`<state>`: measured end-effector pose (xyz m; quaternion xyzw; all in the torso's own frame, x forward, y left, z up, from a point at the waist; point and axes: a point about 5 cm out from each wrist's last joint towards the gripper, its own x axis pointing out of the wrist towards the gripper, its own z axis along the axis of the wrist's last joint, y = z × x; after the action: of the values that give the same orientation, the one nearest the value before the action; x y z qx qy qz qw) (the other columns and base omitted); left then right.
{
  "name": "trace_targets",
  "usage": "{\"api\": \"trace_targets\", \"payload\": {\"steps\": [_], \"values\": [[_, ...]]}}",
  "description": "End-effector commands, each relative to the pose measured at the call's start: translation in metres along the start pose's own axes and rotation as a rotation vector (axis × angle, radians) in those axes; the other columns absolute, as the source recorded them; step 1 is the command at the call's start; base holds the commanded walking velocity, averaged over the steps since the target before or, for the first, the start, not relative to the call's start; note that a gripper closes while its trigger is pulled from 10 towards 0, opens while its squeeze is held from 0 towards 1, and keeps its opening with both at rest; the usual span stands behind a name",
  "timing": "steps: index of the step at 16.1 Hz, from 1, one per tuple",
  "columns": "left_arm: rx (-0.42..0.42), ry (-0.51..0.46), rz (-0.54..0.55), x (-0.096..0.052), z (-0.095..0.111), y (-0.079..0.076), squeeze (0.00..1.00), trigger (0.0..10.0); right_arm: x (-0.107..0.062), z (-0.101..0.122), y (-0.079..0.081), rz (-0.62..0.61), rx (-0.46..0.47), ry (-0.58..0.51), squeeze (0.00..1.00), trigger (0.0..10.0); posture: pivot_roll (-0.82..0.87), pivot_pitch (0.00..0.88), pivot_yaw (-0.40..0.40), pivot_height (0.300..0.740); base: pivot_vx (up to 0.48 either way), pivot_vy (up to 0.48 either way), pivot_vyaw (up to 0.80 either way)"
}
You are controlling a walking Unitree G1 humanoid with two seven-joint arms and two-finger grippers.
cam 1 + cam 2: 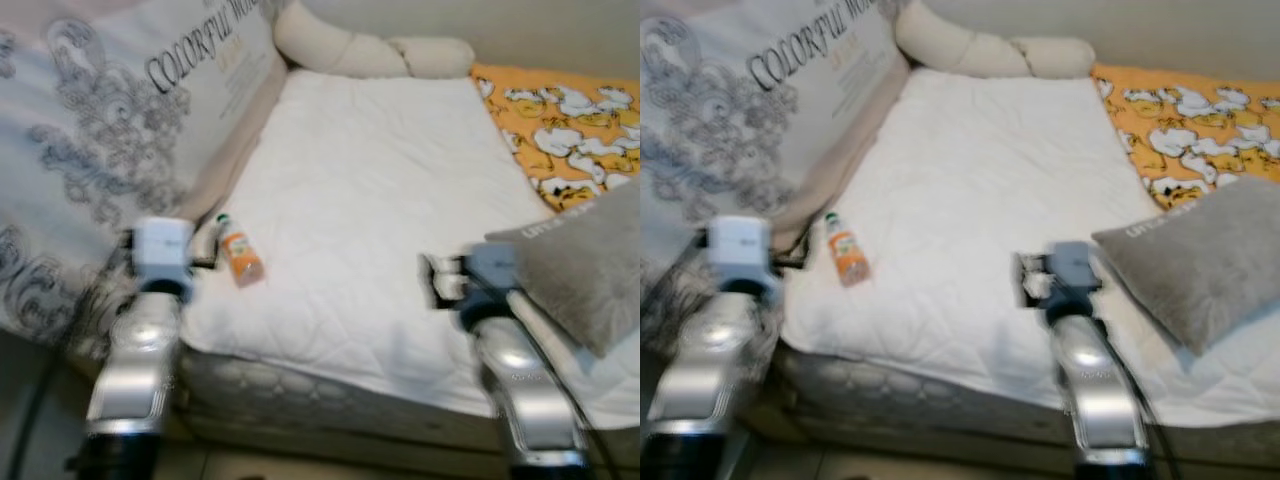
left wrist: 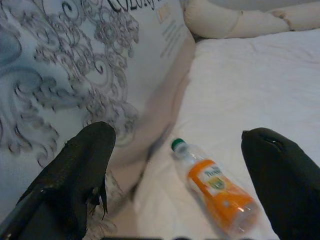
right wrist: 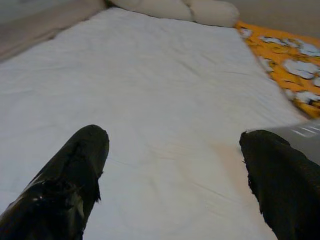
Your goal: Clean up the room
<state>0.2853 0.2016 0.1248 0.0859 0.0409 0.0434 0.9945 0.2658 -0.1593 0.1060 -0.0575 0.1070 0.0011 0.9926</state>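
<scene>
On the white mattress (image 1: 380,200), near its left edge beside the printed bedding (image 1: 90,150), lies a bottle (image 1: 240,255); left gripper (image 2: 180,165) spread wide just short of it, right gripper (image 3: 175,165) likewise wide; step: approach, next reach and close.

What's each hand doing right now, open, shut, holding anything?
Left hand: open, empty, near the small orange-labelled plastic bottle.
Right hand: open, empty.
</scene>
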Motion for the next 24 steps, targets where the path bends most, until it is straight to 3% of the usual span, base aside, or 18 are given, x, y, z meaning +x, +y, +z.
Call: {"api": "trace_targets", "payload": {"steps": [1,4,11,16,18,21,22,24], "values": [[-0.001,-0.018,-0.028,0.001,0.005,-0.008,0.00,10.0,0.000,0.001,-0.011,-0.027,-0.004,-0.007,0.00,10.0,-0.06,0.000,0.010,0.740,0.326,0.000,-0.52],[0.002,-0.018,-0.029,0.002,0.005,-0.008,0.00,10.0,0.000,0.001,-0.009,-0.012,0.007,-0.005,0.00,10.0,-0.05,0.000,0.011,0.740,0.328,0.000,-0.71],[0.014,-0.023,-0.039,0.002,0.007,-0.007,0.00,10.0,0.000,0.003,-0.009,-0.004,-0.027,-0.011,0.00,10.0,-0.05,0.000,0.018,0.740,0.323,0.000,0.00],[-0.011,0.052,-0.053,-0.007,-0.006,0.006,0.00,10.0,-0.008,0.007,-0.008,0.028,-0.058,-0.022,0.00,10.0,-0.04,0.000,0.016,0.740,0.000,0.000,0.00],[-0.029,0.120,-0.058,-0.003,-0.014,0.011,0.00,10.0,-0.010,0.008,-0.004,0.093,-0.097,-0.017,0.00,10.0,-0.05,0.000,0.021,0.740,0.000,0.000,0.00],[0.015,0.241,-0.121,0.021,-0.027,0.008,0.00,10.0,-0.010,0.016,-0.002,0.200,-0.112,-0.028,0.00,10.0,-0.09,0.000,0.041,0.740,0.000,0.000,0.00],[0.047,0.295,-0.134,0.029,-0.033,0.005,0.00,10.0,-0.011,0.021,0.000,0.273,-0.104,-0.031,0.00,10.0,-0.10,0.000,0.053,0.740,0.000,0.000,0.00],[0.023,0.369,-0.182,0.041,-0.041,0.000,0.00,10.0,-0.015,0.027,0.004,0.430,-0.129,-0.023,0.00,10.0,-0.14,0.000,0.071,0.740,0.000,0.000,0.00]]}}
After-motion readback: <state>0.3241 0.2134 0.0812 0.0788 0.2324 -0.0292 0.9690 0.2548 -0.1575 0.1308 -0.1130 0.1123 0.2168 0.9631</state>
